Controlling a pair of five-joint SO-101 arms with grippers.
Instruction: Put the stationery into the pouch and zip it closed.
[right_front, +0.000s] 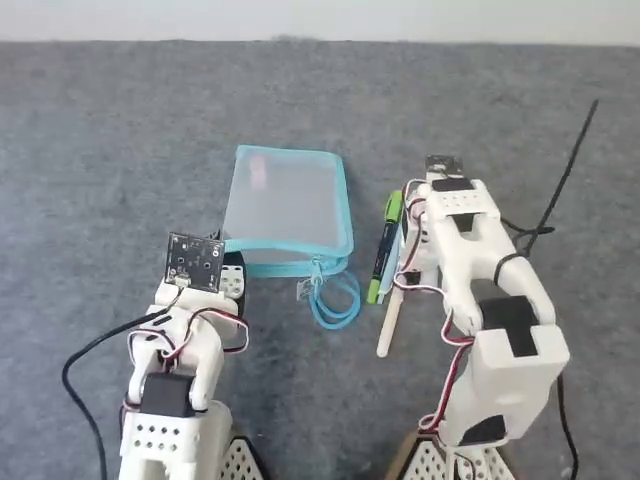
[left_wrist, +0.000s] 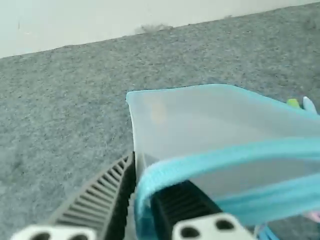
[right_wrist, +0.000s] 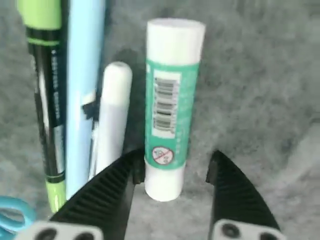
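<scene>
Four stationery items lie side by side on the grey felt-covered bench (right_front: 120, 130), just right of the translucent flat pouch with turquoise zip trim (right_front: 285, 205). They are a green-and-black highlighter (right_front: 385, 245), a light blue pen (right_wrist: 82, 75), a white pen (right_wrist: 112, 110) and a white glue stick with a green label (right_wrist: 172, 90). None is in the pouch yet.

1. Step in hand: first pick, judged to be the glue stick.
   - The left claw (left_wrist: 145, 187) is clenched on the near left end of the pouch's zip edge. The turquoise band passes between its jaws. The upper band stands above the lower one, so the mouth appears to be held open.
   - The right claw (right_wrist: 175, 160) is released. Its jaws stand either side of the glue stick's near end, one close against it and the other apart.

2. Orientation.
   - The glue stick lies flat. Its long axis runs away from the right claw, roughly parallel to the pens and the highlighter. The jaws cross this axis.
   - The pouch lies flat with its zip side toward the arms. A turquoise cord loop (right_front: 335, 300) lies at its near right corner.

3. Next move, as a judgement.
   - Close squarely on the glue stick without nudging the white pen just beside it.
   - Lift, carry it leftward to the mouth, and enter it end first along its long axis.
</scene>
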